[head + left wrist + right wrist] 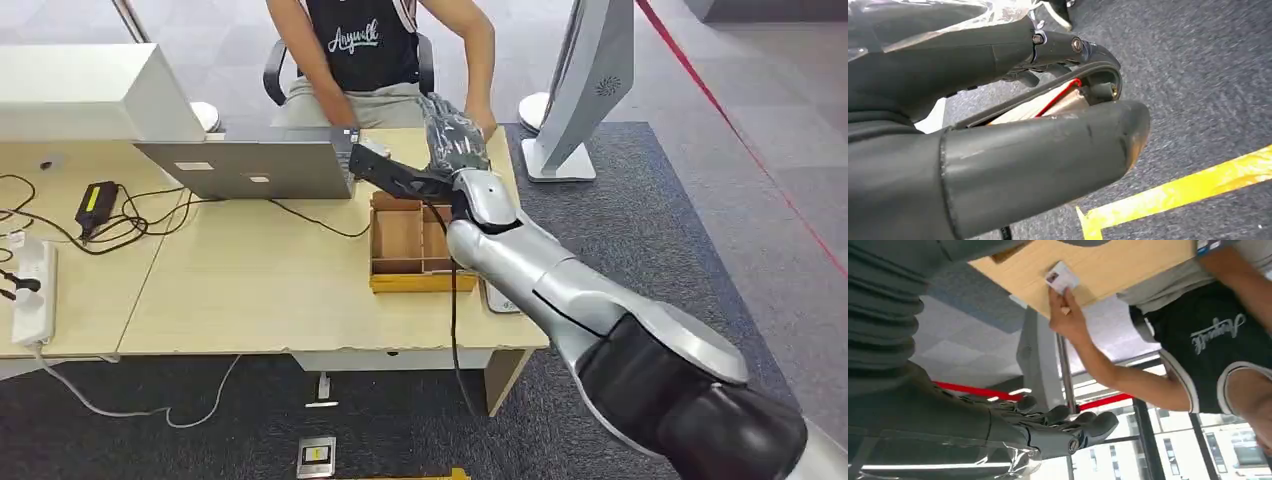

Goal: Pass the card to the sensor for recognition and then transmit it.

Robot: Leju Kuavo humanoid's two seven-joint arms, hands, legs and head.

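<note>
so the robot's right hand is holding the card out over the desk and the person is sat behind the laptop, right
Not quite. The card is held by the person's hand, as the right wrist view shows; the robot's right hand is out over the desk holding nothing. The person does sit behind the laptop.

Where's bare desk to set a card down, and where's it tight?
Free: the light desk between the laptop and front edge, left of the wooden tray. Crowded: far left with power strip and cables, and the far right corner under the right hand.
</note>
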